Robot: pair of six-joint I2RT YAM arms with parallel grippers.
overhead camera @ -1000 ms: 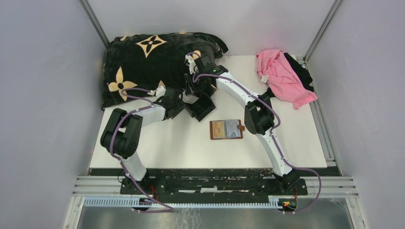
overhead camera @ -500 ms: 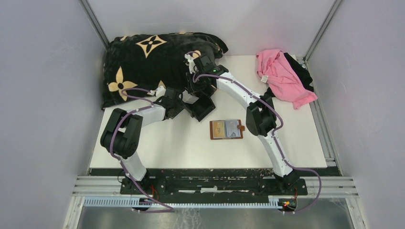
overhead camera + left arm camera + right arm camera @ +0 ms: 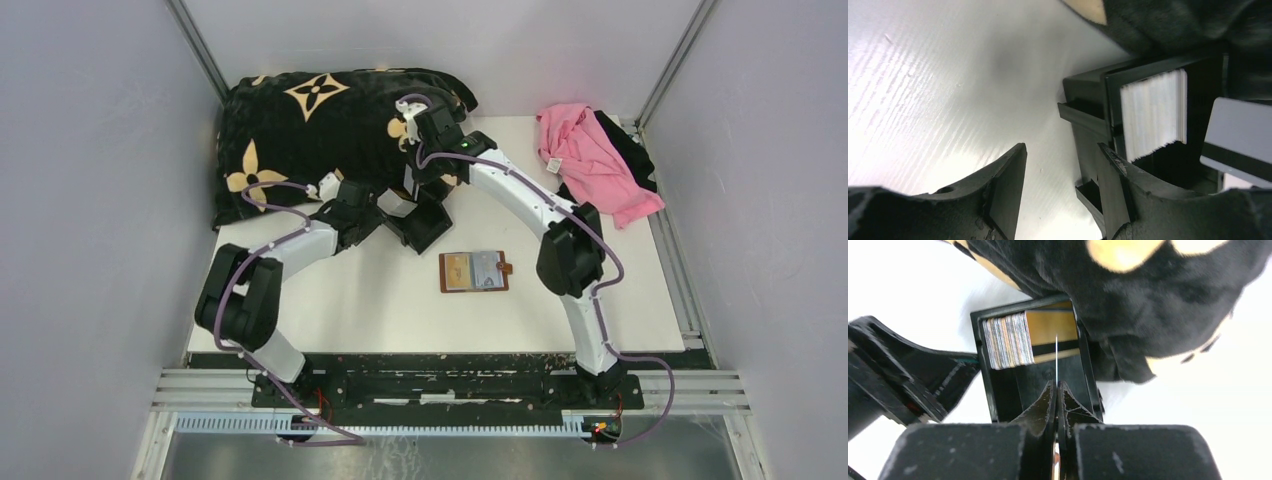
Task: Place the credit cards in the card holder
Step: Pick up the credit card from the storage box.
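The credit cards stand as a pale stack (image 3: pixel 1153 112) on edge inside a black tray (image 3: pixel 425 226), where the stack (image 3: pixel 1008 341) leans next to an orange-tan card (image 3: pixel 1053 327). My right gripper (image 3: pixel 1056 385) is shut on one card, a thin white edge (image 3: pixel 1056 360) over the tray. That card shows as a grey face with a black stripe (image 3: pixel 1240 135). My left gripper (image 3: pixel 1062 150) is open, its jaws either side of the tray's near wall (image 3: pixel 1083 130), with table showing in the gap. The brown card holder (image 3: pixel 474 270) lies open on the table, apart from both grippers.
A black blanket with tan flower marks (image 3: pixel 310 130) is bunched at the back left and touches the tray's far side. A pink cloth (image 3: pixel 590 160) lies at the back right on the white table (image 3: pixel 380 300).
My right gripper has shut on a card above the tray, and that arm's elbow has swung right. The left gripper has risen slightly, its jaws still apart.
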